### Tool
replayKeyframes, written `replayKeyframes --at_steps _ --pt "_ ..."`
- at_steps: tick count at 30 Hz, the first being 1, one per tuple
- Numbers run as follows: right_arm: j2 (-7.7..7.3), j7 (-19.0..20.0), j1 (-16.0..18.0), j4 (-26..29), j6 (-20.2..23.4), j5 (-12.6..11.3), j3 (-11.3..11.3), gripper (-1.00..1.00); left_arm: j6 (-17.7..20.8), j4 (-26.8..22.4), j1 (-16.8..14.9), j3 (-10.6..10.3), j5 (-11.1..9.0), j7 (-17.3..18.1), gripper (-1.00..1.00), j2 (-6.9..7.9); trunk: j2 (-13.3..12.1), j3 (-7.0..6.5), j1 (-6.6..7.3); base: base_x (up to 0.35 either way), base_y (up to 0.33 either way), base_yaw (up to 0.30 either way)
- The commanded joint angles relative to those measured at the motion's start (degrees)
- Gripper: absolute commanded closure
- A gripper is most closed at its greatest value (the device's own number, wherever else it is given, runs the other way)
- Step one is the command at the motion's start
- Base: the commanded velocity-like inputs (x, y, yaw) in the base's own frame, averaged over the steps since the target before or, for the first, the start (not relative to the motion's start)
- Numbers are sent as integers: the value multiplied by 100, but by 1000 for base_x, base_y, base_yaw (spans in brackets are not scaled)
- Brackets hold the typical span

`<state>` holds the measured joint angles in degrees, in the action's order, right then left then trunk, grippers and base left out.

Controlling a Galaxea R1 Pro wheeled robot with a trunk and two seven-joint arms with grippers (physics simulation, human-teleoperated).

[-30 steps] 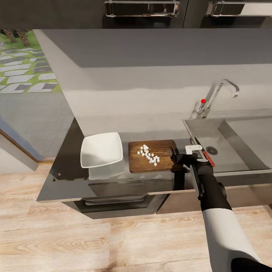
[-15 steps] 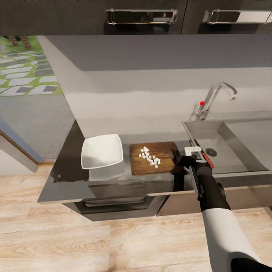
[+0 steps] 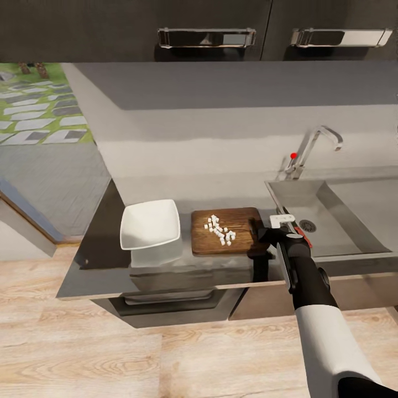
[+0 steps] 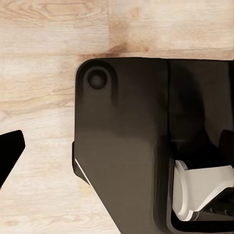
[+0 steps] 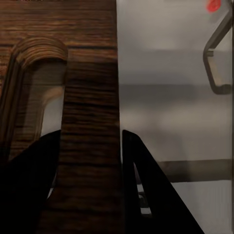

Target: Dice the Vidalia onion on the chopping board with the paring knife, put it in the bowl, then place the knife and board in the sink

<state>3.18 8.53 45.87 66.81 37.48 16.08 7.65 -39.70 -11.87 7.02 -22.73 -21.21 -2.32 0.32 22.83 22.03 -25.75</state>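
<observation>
In the head view, the chopping board was seen held just above the grey table, with the diced onion in a small white heap on top of it. The white bowl was set just beside the board, on the far side from the sink. The right end effector was placed at the board's slot end, next to the sink. The paring knife could not be made out for sure.

In the left wrist view, the wooden floor, a dark part of the robot and two fingertips far apart were shown, so it could be told that the left end effector was wide.

In the right wrist view, the board's end bar beside the slot was seen pinched between the two dark fingers, one in the slot and one outside.

It was judged that the cubes were to be tipped into the bowl next. The board should go on being lifted slowly and kept level until it is over the bowl, so no cubes are spilled.
</observation>
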Motion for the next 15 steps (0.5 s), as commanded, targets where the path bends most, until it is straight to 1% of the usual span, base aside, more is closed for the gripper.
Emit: replayKeyframes --at_steps 1,12,15 --pt "4 52 7 8 23 54 17 100 -12 -9 1 -48 -41 -24 -100 3 9 -1 -4 0 0 0" --pt "7 53 6 8 23 45 17 100 -12 -10 1 -48 -41 -23 -100 3 9 -100 -4 0 0 0" --pt "7 53 5 8 23 45 17 100 -12 -11 1 -48 -41 -23 -100 3 9 -127 -4 -107 0 0"
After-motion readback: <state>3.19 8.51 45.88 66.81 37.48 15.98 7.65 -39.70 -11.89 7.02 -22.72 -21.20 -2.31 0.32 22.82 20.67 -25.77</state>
